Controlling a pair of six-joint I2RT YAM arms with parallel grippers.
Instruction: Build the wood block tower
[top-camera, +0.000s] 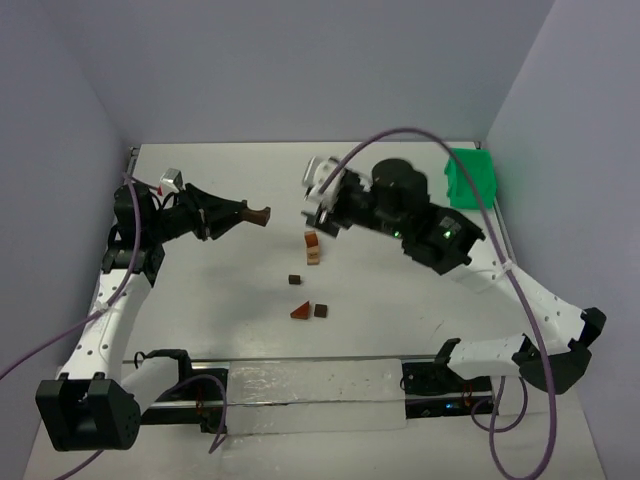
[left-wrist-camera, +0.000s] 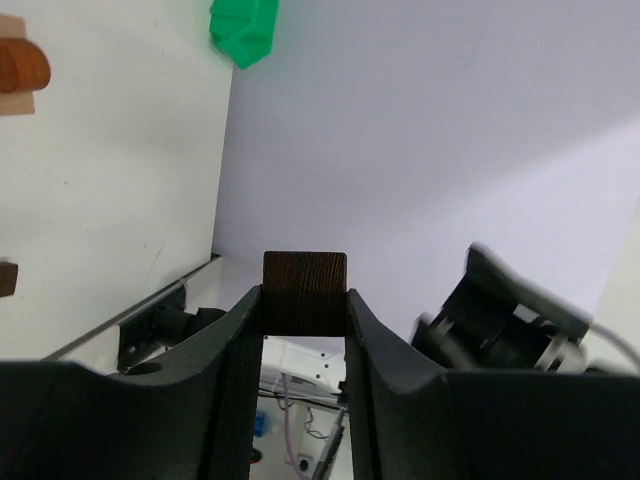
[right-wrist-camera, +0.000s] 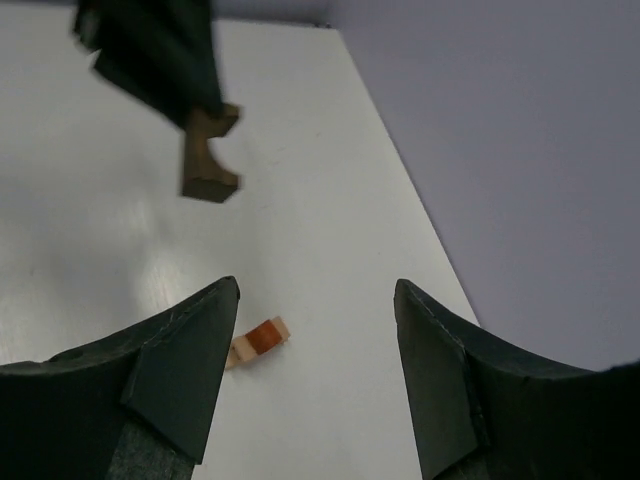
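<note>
The wood block tower (top-camera: 313, 246) is a short stack near mid-table, a reddish-brown piece on light tan; the same tower (right-wrist-camera: 258, 340) lies by my right gripper's left finger, and the tower (left-wrist-camera: 20, 70) sits top left in the left wrist view. My left gripper (top-camera: 247, 213) is shut on a dark brown block (top-camera: 262, 213), held above the table left of the tower. The block (left-wrist-camera: 305, 292) is pinched between the fingertips, and this notched block (right-wrist-camera: 208, 155) hangs upper left in the right wrist view. My right gripper (top-camera: 313, 212) hovers just behind the tower, open (right-wrist-camera: 316, 290) and holding nothing.
Loose wood blocks lie nearer the arms: a dark cube (top-camera: 295, 280), a reddish wedge (top-camera: 301, 311) and another dark cube (top-camera: 321, 310). A green bin (top-camera: 470, 177) stands at the back right by the wall. Purple cables loop over both arms.
</note>
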